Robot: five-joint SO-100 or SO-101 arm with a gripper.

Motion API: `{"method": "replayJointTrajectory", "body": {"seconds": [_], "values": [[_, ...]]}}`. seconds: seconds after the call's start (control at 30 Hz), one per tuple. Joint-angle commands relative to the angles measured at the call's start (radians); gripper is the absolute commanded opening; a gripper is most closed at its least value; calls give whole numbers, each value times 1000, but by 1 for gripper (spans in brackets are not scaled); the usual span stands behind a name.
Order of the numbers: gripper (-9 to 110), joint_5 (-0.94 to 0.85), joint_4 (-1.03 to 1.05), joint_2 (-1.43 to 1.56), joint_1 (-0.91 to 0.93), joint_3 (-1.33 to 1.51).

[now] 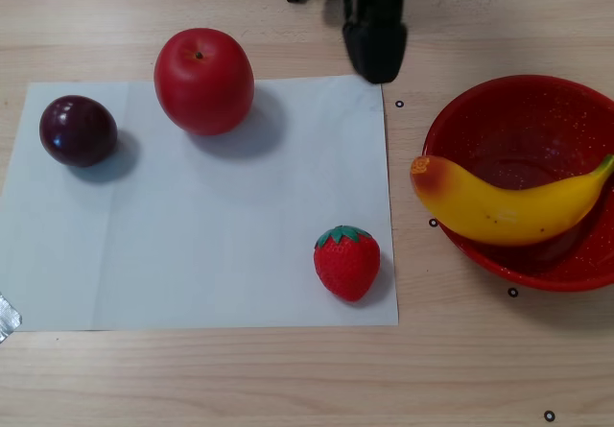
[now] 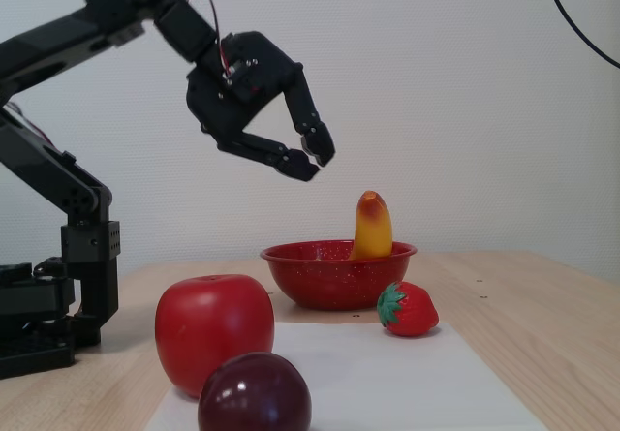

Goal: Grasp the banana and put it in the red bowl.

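Note:
The yellow banana [image 1: 499,206] lies in the red bowl [image 1: 537,110] at the right in the other view, with its orange-red end [image 1: 427,170] poking over the bowl's left rim. Seen from the side in the fixed view, the banana [image 2: 372,228] sticks up above the red bowl [image 2: 334,276]. My gripper [image 2: 316,161] hangs in the air up and to the left of the bowl, shut and holding nothing. From above, the gripper [image 1: 375,62] shows as a dark shape at the top edge, left of the bowl.
A white paper sheet [image 1: 211,235] carries a red apple [image 1: 203,80], a dark plum [image 1: 78,130] and a strawberry [image 1: 346,261]. The arm's base [image 2: 39,324] stands at the left in the fixed view. Small black dots [image 1: 512,292] mark the wooden table around the bowl.

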Motion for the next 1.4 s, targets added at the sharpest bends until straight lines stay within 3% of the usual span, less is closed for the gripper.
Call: {"method": "replayJointTrajectory", "body": {"seconds": [0.0, 0.13, 0.57, 1.13, 1.37], "values": [[0, -21, -147, 98, -11, 15], [0, -38, -388, 189, -31, 227], [0, -51, -569, 506, -54, 673], [0, 34, -687, 769, -71, 1127], [0, -81, -445, 770, -46, 1127]]}}
